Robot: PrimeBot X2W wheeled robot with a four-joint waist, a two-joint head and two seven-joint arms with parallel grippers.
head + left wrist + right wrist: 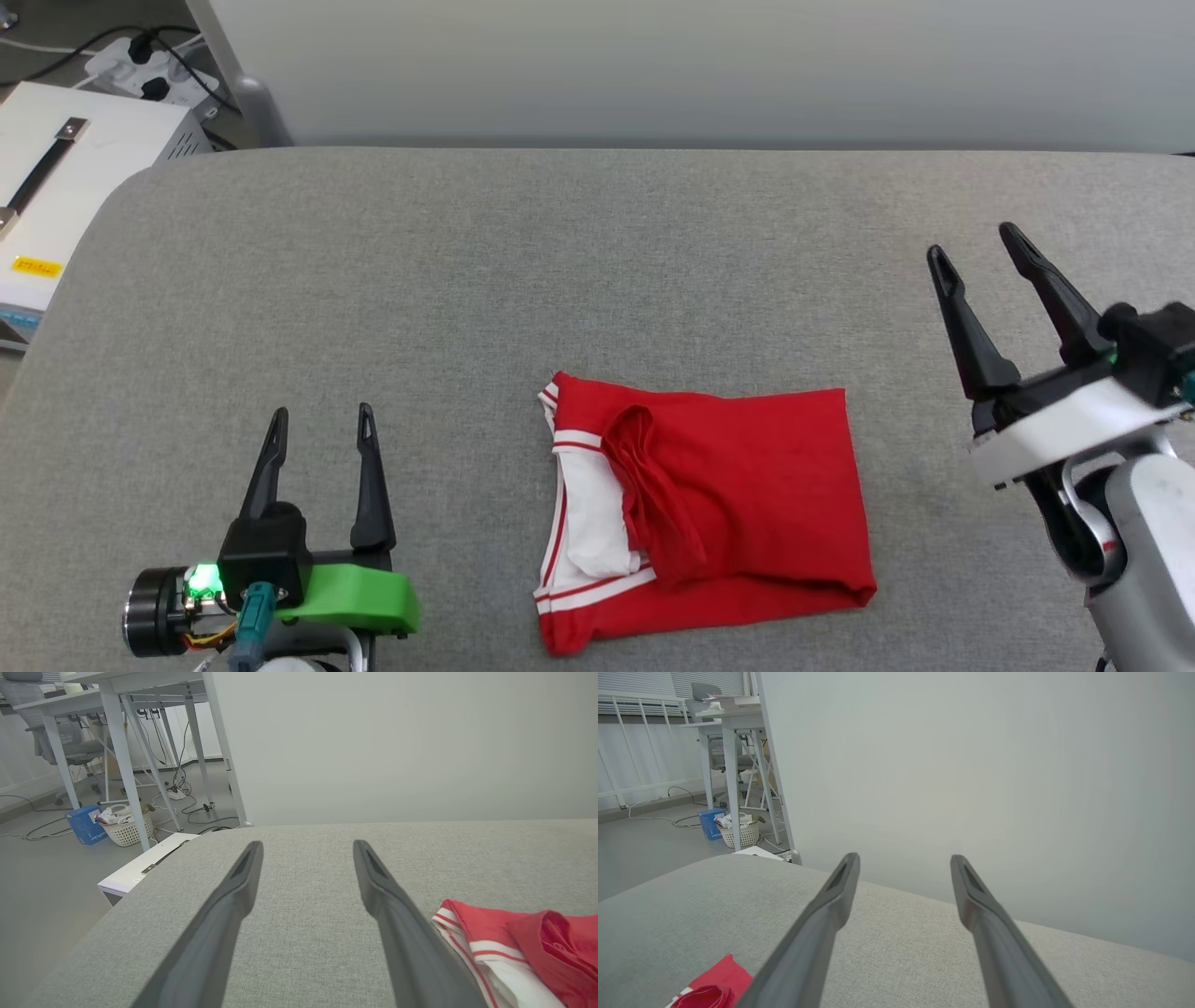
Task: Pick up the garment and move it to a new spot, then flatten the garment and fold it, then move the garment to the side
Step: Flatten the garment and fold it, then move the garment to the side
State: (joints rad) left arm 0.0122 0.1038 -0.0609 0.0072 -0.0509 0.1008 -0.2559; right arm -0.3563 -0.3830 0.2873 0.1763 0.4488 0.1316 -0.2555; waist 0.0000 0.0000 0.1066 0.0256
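Item 1: my left hand (pixel 322 411), fingers spread, empty. Item 2: my right hand (pixel 973 240), likewise spread and empty. Item 3: the garment (pixel 747 485), folded, lay on the table (pixel 597 280) between both hands, touching neither. Step judged: moving it aside, which next called for gripping an edge.

Bright, even, diffuse light in all 3 views; shadows soft and faint. Head view sharp except for slight motion blur on the right gripper: weave of the grey tabletop (pixel 560 280) reads clearly. The garment (pixel 747 485) is a saturated red w/ dark shading in its folds and a thin shadow along its near edge. Green LED (pixel 199 579) behind the left gripper (pixel 322 413) glows, slightly blown out. Wrist views are wide-angle: desk legs (pixel 121 756) lean toward the frame edge, and the fingers (pixel 219 924) go soft toward the bottom edge, tips sharper. Wall (pixel 971 765) shows a smooth gradient, darker toward the rt side; bkgd a bit soft.
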